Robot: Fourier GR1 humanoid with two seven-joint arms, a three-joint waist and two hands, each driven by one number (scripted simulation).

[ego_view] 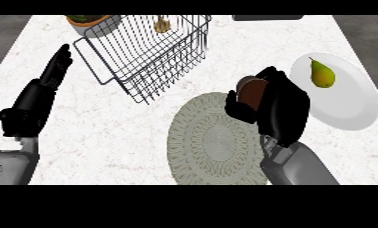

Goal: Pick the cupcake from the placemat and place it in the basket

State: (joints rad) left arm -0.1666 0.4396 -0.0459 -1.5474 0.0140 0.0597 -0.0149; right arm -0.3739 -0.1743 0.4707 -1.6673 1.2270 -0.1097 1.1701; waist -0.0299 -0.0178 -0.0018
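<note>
Right forearm [299,164], grey, enters from the lower edge. Its black hand [284,107] is curled round the brown cupcake [252,94], fingers on the cupcake's left side and palm on its right. The cupcake sits in this grasp over the upper right edge of the round woven placemat [210,144]. Whether it has cleared the mat cannot be told from this steep view.

The wire basket [159,52] lies up and to the left of the loaded hand, well apart from it, with bare table between. Its near corner points toward the placemat. A small tan thing [161,23] shows at its far side; whether it lies inside or behind the wires is unclear.

The left hand [53,72] rests open at the left edge, fingers up, just beside the basket's left rim. It is nearer the basket, but the right hand has the cupcake, so the carry would probably run diagonally up and left over the near rim.

Right of the grasp, a white plate [347,107] bears a pear [321,74]. A potted plant [92,22] stands behind the basket's far left corner.

The table [111,137] is pale and marbled, and darker ground shows past its far corners.
</note>
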